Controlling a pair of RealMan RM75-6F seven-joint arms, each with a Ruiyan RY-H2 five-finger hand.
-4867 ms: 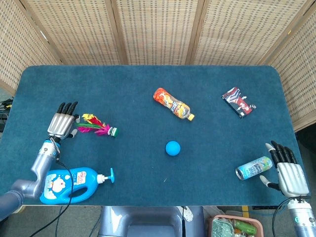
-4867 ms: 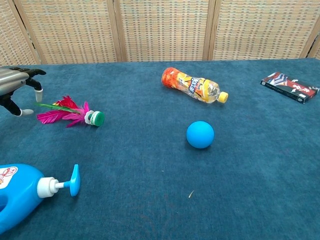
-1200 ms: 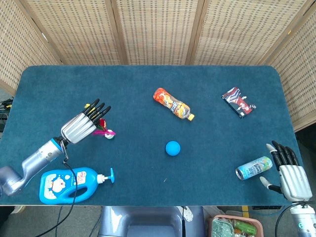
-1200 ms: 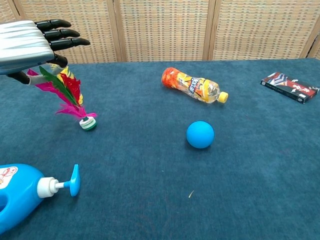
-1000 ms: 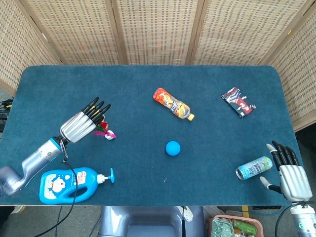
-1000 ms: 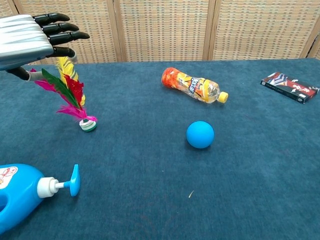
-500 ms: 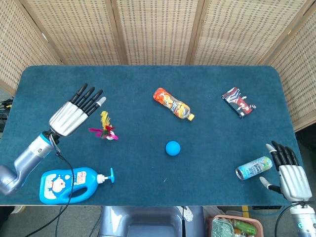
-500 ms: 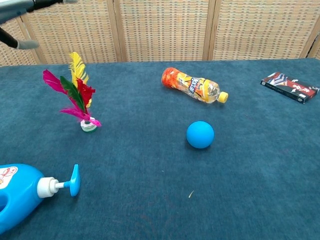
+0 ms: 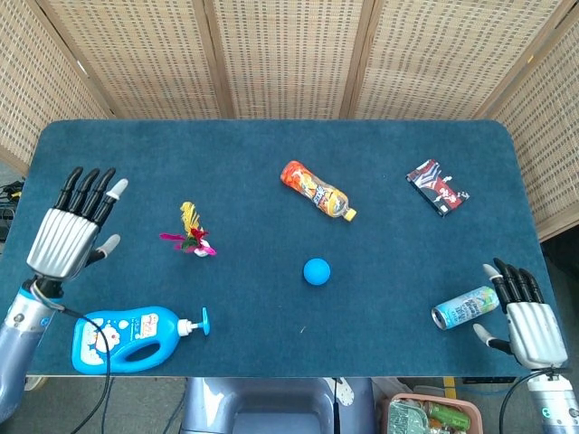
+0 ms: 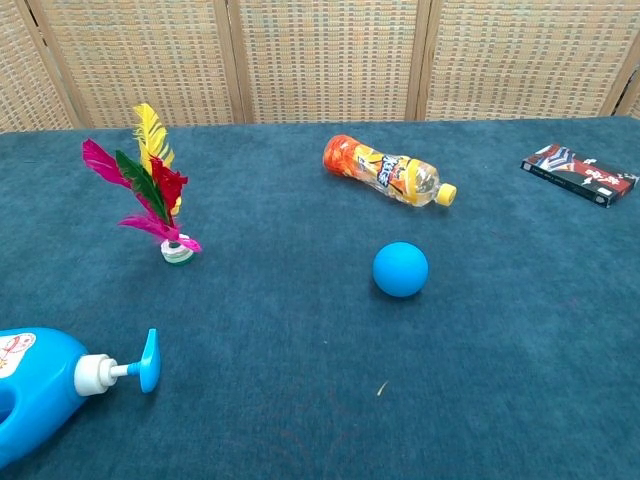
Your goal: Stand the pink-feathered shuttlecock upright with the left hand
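On the blue table (image 9: 271, 154) we see the shuttlecock (image 10: 160, 205) upright; our left hand (image 9: 71, 231) spreads empty fingers; done.

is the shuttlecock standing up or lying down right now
Standing up. In the chest view the shuttlecock rests on its base with its feathers pointing up, and the left hand is off it.
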